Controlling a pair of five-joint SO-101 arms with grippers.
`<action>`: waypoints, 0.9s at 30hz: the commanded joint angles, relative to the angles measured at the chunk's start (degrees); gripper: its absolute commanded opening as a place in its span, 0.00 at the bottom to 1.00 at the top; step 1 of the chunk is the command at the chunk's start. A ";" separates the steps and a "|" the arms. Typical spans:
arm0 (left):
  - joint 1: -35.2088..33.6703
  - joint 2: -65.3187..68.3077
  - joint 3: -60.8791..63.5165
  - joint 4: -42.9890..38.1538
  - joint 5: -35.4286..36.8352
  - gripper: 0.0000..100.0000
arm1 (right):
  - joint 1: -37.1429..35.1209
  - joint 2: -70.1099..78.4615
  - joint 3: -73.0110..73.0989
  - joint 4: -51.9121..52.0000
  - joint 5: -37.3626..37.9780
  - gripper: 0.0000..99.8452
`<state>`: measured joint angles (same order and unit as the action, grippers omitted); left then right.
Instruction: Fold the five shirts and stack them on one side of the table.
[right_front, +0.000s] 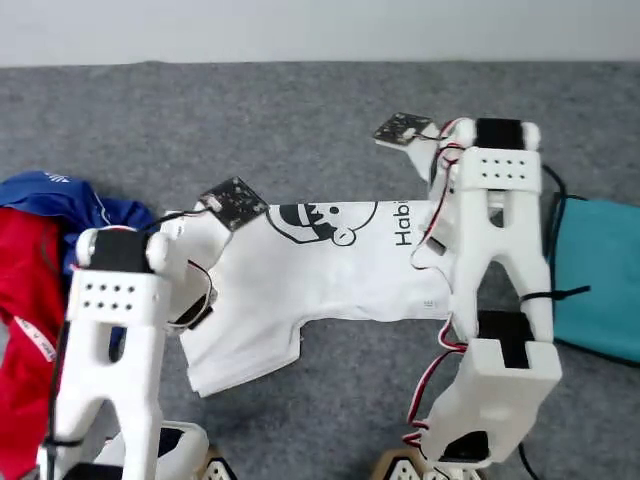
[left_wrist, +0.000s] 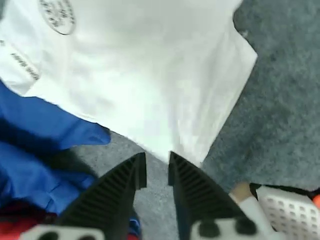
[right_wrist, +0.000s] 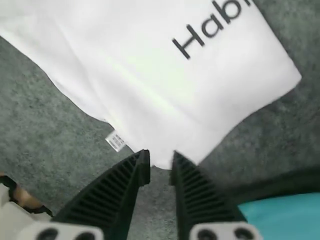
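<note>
A white shirt (right_front: 330, 270) with a black print lies partly folded across the middle of the grey table (right_front: 300, 120). My left gripper (left_wrist: 156, 162) hovers at the shirt's (left_wrist: 140, 75) left hem edge, jaws slightly apart with bare table between them. My right gripper (right_wrist: 159, 160) sits the same way at the right edge of the shirt (right_wrist: 150, 65), narrowly open, the hem just reaching its tips. A blue shirt (right_front: 60, 195) and a red shirt (right_front: 25, 300) lie crumpled at the far left. A teal shirt (right_front: 595, 275) lies at the right.
The blue shirt (left_wrist: 40, 140) lies close beside the left gripper. A corner of the teal shirt (right_wrist: 285, 215) is near the right gripper. A small care label (right_wrist: 116, 141) sticks out from the white shirt's edge. Bare grey table stretches along the back.
</note>
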<state>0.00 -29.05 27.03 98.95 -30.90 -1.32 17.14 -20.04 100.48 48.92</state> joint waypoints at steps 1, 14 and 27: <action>0.26 -4.22 -0.57 1.67 1.58 0.00 | -1.71 1.36 0.00 2.33 -3.78 0.01; -0.09 -5.98 1.89 -0.62 11.78 0.01 | -3.74 7.16 0.00 -0.84 -17.05 0.01; -3.52 -5.98 1.89 -2.02 16.97 0.01 | -12.79 17.19 -0.35 -3.65 -27.08 0.01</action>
<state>-0.70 -33.63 29.14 98.15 -14.55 -12.84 35.16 -19.69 97.05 22.81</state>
